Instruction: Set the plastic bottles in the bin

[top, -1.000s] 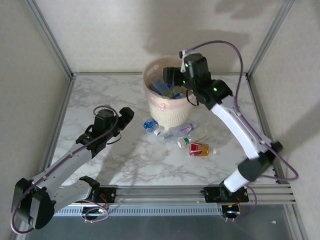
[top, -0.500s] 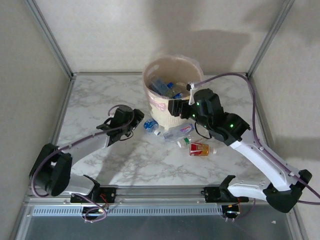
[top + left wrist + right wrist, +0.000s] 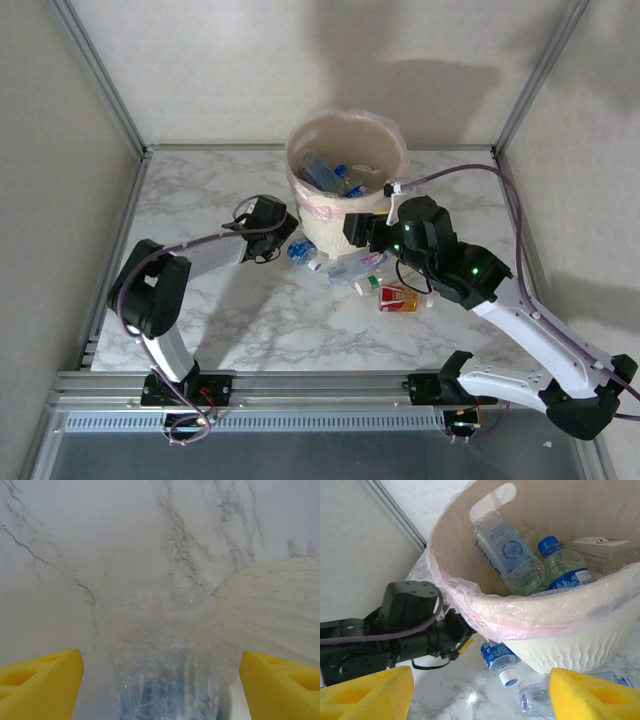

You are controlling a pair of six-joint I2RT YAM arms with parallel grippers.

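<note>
Several bottles (image 3: 325, 175) sit in the bin (image 3: 330, 228), about four lie on the table (image 3: 200, 200) at its foot. Left gripper (image 3: 284, 243) spread around a blue-labelled bottle (image 3: 299, 250), no pinch yet; right gripper (image 3: 362, 233) spread, empty.

No lettering can be read. Two bottles (image 3: 509, 550) (image 3: 568, 575) in the bin (image 3: 560, 630) carry blue printed labels, one with a round emblem, their print too small to make out.

A cream, ribbed bin (image 3: 580, 647) wears a pinkish translucent liner (image 3: 530, 616), one clear bottle in it has a blue cap and label, one orange-red bottle (image 3: 398, 297) lies on the white, grey-veined bench (image 3: 200, 200).
</note>
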